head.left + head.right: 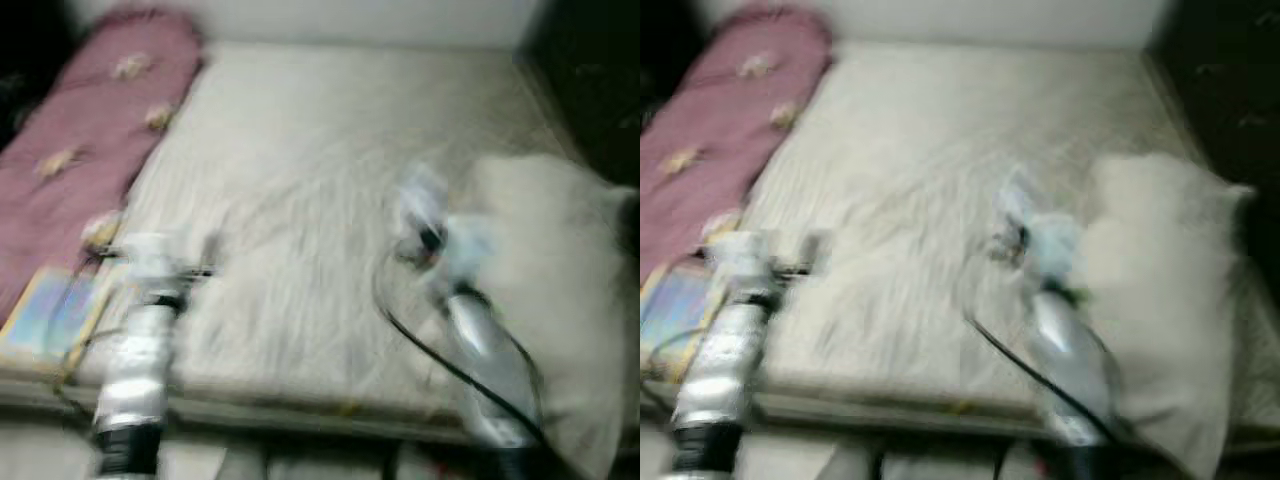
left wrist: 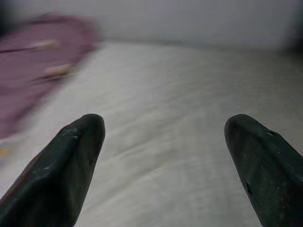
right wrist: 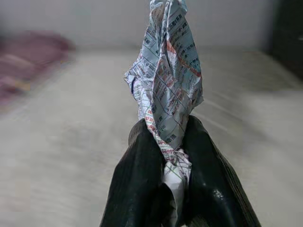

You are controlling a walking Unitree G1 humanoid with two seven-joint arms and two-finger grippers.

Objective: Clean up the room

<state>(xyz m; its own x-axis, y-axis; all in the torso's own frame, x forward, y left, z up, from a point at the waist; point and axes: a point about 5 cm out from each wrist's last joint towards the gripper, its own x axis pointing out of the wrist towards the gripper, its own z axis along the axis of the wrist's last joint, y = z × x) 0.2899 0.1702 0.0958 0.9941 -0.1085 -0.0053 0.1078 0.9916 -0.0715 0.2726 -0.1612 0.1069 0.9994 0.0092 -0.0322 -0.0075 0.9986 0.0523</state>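
The head views are blurred. A bed (image 1: 300,200) with a pale, wrinkled sheet spans the scene, with a wall behind its far edge. A long pink bolster (image 1: 90,130) with pale flower marks lies along the bed's left side, and a flat colourful book-like item (image 1: 50,315) lies near the bed's left front corner, just beside the bolster's near end. A large white pillow (image 1: 555,270) rests on the right side of the bed. The right claw (image 3: 165,156) is clenched on a crumpled printed paper (image 3: 165,80); the paper is pinched between the two black fingers (image 3: 137,184) and stands up beyond the fingertips, carrying small red and blue print. In the head views this claw (image 1: 425,235) is held above the sheet, just left of the pillow, with a black cable (image 1: 430,355) running along the silver arm. The left claw (image 2: 163,127) is released, its two fingers (image 2: 71,161) set wide apart with bare sheet visible between them. In the head views it (image 1: 150,260) hovers over the bed's left front area, near the book-like item.
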